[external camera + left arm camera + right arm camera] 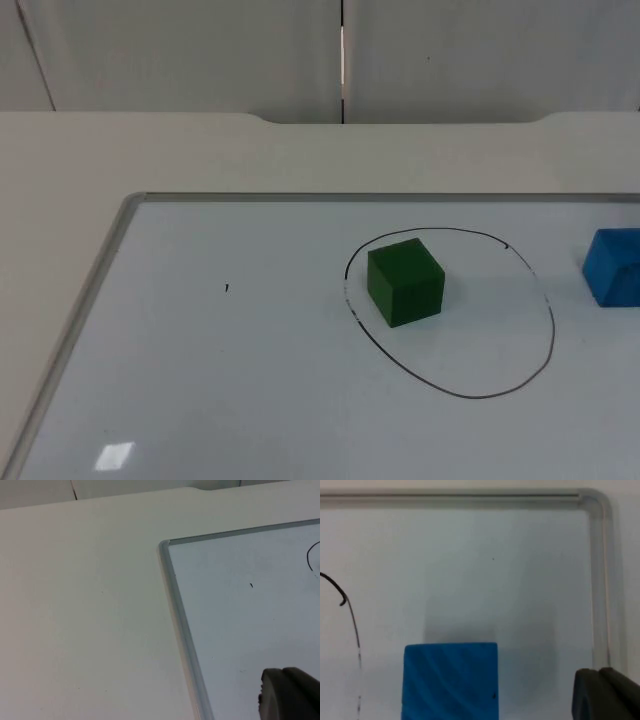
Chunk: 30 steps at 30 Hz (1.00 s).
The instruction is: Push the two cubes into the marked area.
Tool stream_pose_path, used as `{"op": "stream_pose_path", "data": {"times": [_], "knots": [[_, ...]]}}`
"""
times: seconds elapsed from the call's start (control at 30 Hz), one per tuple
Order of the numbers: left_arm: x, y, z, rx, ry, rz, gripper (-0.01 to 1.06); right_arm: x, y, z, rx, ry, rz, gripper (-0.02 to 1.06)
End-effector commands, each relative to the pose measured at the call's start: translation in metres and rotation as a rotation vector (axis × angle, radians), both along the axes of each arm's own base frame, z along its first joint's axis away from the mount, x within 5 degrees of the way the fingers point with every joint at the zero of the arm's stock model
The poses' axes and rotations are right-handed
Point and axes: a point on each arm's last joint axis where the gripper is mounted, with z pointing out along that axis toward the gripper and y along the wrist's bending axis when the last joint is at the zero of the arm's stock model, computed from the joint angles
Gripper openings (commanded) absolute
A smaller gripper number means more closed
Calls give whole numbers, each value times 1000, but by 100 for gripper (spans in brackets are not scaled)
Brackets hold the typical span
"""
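Already the green cube (405, 281) is sitting inside the marked area (545, 310), while the blue cube (613, 266) is waiting just outside it. Right pincer (605, 692), fingers shut, should be pushing it squarely leftward; left pincer (287, 692) is waiting over the whiteboard (200, 400).

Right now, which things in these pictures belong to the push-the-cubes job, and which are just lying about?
Part of the job:
- green cube, already inside the outline
- blue cube, outside it to the right
- marked area, a black hand-drawn loop

Just there:
- whiteboard that carries the loop, with a metal frame
- white table top
- grey partition wall
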Motion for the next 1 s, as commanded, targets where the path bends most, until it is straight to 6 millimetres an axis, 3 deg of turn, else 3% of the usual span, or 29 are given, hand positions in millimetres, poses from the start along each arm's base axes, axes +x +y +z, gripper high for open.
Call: {"op": "stream_pose_path", "data": {"times": [0.0,0.33,0.97], "knots": [[1,0,-1,-5,-7,9,0,4,-2,-8,-9,8,6,0],[1,0,-1,-5,-7,9,0,12,-2,-40,-9,32,6,0],[1,0,-1,-3,-8,10,0,17,2,-46,0,-6,3,0]]}}
